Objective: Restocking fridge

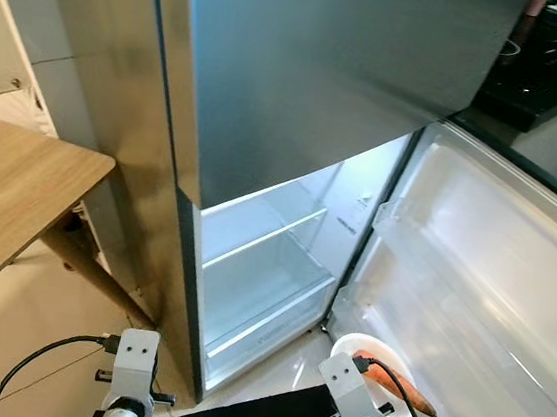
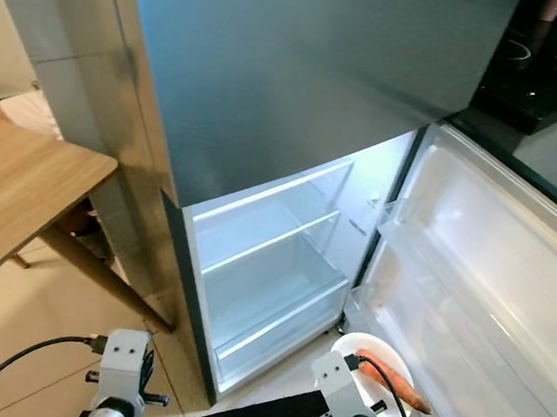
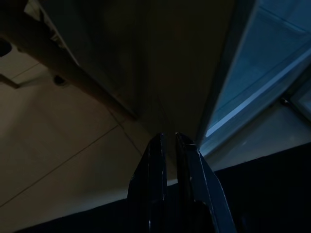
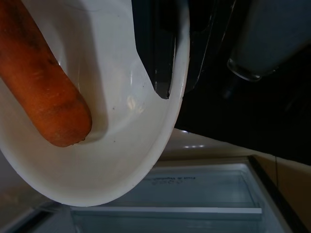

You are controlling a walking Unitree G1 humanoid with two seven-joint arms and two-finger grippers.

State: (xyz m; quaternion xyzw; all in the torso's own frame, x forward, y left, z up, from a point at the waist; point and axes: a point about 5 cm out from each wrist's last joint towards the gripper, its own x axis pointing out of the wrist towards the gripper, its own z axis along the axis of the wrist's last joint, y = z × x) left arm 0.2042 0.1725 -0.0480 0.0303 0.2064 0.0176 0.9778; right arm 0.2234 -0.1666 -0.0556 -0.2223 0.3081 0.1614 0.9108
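Steel fridge [image 1: 303, 81]; glossy white bowl [image 4: 121, 160], carrot [image 4: 41, 82]

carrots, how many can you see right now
1. The carrot lies in the white bowl that the right gripper holds in front of the open fridge. More could be hidden below the bowl's rim.

Wooden table [image 1: 8, 198] at left, pale tiled floor [image 1: 32, 341], dark countertop [image 1: 539, 82] upper right
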